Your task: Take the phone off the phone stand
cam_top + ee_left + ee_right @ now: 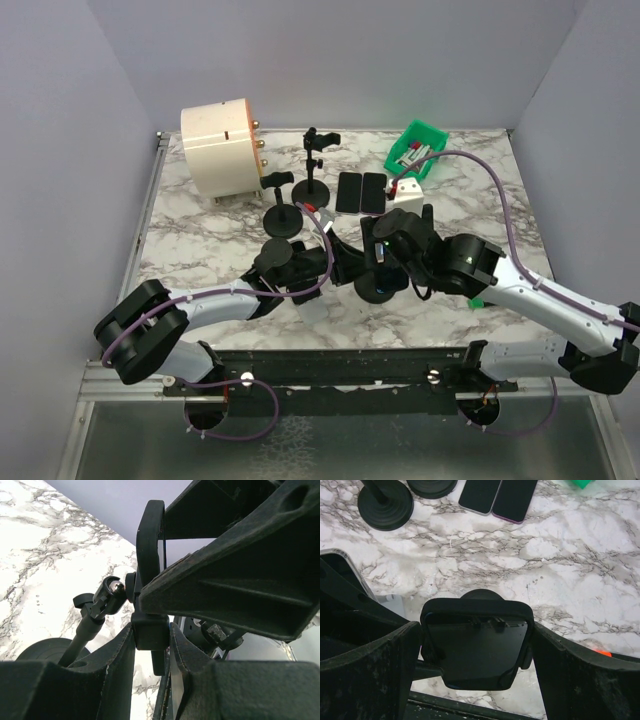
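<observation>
We see the left gripper (152,647) pinching the phone stand (149,560); the right gripper (476,637) — jaws wide — flanks the phone (475,655), seemingly not gripping.

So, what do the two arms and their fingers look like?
The left arm and right arm match: pale lilac-white rounded shells with black joints. A purple cable loops along each one. The fingers are black, chunky moulded plastic with ribs, their edges scuffed grey.

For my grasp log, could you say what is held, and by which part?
Left gripper holds the phone stand by its cradle bracket; right gripper, open around the phone, holds nothing.
</observation>
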### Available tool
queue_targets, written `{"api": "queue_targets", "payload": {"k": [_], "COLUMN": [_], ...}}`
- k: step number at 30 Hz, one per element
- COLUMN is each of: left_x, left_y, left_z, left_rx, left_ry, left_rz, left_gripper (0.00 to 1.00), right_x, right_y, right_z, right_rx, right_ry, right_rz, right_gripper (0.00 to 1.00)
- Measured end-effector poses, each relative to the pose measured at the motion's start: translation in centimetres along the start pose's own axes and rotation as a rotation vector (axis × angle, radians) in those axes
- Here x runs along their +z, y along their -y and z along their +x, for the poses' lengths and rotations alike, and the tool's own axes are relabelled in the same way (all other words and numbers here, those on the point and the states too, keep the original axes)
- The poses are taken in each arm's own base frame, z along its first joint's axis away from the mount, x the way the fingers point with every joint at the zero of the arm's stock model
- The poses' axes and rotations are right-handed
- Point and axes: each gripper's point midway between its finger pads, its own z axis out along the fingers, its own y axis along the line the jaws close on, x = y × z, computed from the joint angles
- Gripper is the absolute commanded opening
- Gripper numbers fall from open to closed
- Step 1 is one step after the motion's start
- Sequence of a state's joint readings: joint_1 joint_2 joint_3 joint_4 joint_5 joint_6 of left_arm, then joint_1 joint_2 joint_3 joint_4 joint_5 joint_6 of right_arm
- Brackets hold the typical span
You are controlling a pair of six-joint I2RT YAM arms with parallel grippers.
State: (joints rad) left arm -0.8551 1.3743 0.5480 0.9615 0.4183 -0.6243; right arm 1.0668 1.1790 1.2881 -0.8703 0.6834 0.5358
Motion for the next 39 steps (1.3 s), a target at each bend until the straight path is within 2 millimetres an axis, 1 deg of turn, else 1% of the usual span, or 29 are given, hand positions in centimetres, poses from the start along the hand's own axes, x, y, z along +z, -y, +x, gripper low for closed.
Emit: {"api": "queue_targets", "payload": {"k": [4,8,11,16,19,21,23,26,27,29,30,31,32,33,35,39], "left_x": [0.00,0.00,0.00,-0.06,-0.09,-0.09,-0.10,-0.10,-0.10,-0.10,-0.11,-0.13,-0.16,-0.20,-0.39,-0.69], "left_y": [0.00,0.00,0.00,0.04,0.04,0.04,0.03,0.02,0.02,0.03,0.04,0.02,0.01,-0.02,-0.04,0.07], "left_z": [0.00,0.01,0.01,-0.01,0.02,0.00,0.02,0.02,0.02,0.00,-0.01,-0.03,-0.04,-0.07,-0.27,-0.91], "left_rx": [0.000,0.000,0.000,-0.001,-0.002,-0.002,-0.002,-0.002,-0.002,-0.002,-0.002,-0.002,-0.001,0.002,0.003,0.013], "left_ry": [0.000,0.000,0.000,-0.002,-0.004,-0.004,-0.004,-0.004,-0.004,-0.004,-0.003,-0.003,-0.002,0.000,0.010,0.035], "left_rz": [0.000,0.000,0.000,-0.002,-0.003,-0.003,-0.004,-0.004,-0.004,-0.004,-0.004,-0.006,-0.007,-0.010,-0.019,-0.029], "left_gripper": [0.00,0.00,0.00,0.00,0.00,0.00,0.00,0.00,0.04,0.29,0.40,0.47,0.51,0.54,0.56,0.56], "right_x": [0.62,1.00,1.08,1.09,1.09,1.09,1.10,1.10,1.10,1.10,1.09,1.08,1.07,1.07,1.06,1.05], "right_y": [-0.11,-0.04,0.06,0.20,0.25,0.29,0.26,0.21,0.19,0.16,0.17,0.16,0.14,0.11,0.09,0.06], "right_z": [0.47,0.85,0.82,0.72,0.67,0.65,0.63,0.53,0.53,0.52,0.52,0.52,0.52,0.52,0.55,0.57], "right_rx": [-0.016,-0.028,-0.026,-0.025,-0.024,-0.025,-0.023,-0.021,-0.021,-0.022,-0.022,-0.023,-0.023,-0.022,-0.023,-0.025], "right_ry": [-0.016,-0.028,-0.025,-0.019,-0.017,-0.016,-0.015,-0.012,-0.012,-0.012,-0.011,-0.012,-0.012,-0.012,-0.014,-0.015], "right_rz": [0.021,0.040,0.049,0.057,0.060,0.062,0.061,0.059,0.058,0.056,0.056,0.055,0.054,0.052,0.050,0.048], "right_gripper": [0.93,0.92,0.90,0.92,0.90,0.86,0.78,0.63,0.57,0.47,0.42,0.38,0.33,0.30,0.23,0.17]}}
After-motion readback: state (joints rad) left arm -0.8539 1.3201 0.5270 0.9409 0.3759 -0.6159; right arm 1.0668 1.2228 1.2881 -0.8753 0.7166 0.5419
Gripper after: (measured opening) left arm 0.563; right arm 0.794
